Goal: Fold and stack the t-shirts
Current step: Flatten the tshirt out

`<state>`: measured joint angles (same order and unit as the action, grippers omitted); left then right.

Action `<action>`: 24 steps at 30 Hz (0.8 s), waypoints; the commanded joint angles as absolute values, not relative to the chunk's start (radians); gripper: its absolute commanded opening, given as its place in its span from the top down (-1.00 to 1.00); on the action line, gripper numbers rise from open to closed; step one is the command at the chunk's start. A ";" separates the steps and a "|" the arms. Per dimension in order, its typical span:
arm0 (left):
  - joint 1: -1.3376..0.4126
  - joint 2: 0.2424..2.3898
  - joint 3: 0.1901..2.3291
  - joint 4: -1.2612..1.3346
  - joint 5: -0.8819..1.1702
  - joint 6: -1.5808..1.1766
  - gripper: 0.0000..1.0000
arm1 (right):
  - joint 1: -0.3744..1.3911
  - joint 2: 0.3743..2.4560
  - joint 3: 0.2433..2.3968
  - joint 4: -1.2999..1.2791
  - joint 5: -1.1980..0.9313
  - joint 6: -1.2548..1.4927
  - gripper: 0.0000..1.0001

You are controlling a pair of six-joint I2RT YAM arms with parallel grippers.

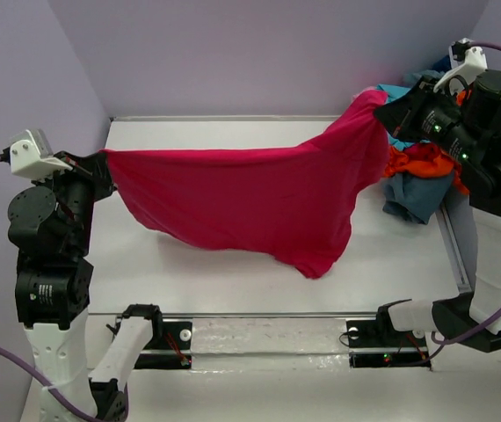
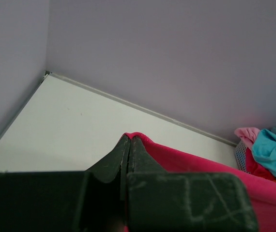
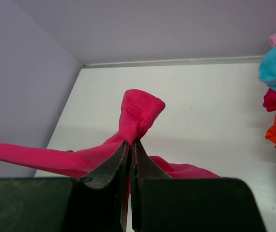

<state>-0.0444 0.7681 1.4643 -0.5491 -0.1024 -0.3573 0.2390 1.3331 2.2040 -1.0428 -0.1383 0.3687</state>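
A crimson-magenta t-shirt (image 1: 250, 198) hangs stretched in the air between both grippers, its lower edge sagging toward the white table (image 1: 233, 281). My left gripper (image 1: 103, 165) is shut on the shirt's left end; in the left wrist view the cloth (image 2: 201, 164) shows past the closed gripper (image 2: 130, 137). My right gripper (image 1: 389, 112) is shut on the right end; in the right wrist view a bunched hem (image 3: 139, 112) sticks out above the closed gripper (image 3: 130, 142). Other shirts lie in a pile (image 1: 417, 171) at the right: orange, turquoise, dark blue, pink.
The pile sits in a white mesh basket (image 2: 241, 154) at the table's far right, under the right arm. Lilac walls close the table at the back and the left. A metal rail (image 1: 268, 338) with the arm mounts runs along the near edge.
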 commanded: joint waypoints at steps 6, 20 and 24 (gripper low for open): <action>-0.046 0.741 1.529 -0.488 -0.123 -0.327 0.89 | 0.244 1.267 2.215 -1.000 -0.170 0.341 0.86; -0.064 0.756 1.511 -0.492 -0.192 -0.304 0.89 | 0.244 1.302 2.183 -0.980 -0.135 0.342 0.86; -0.064 0.796 1.491 -0.468 -0.198 -0.299 0.89 | 0.244 1.344 2.122 -0.919 -0.146 0.362 0.86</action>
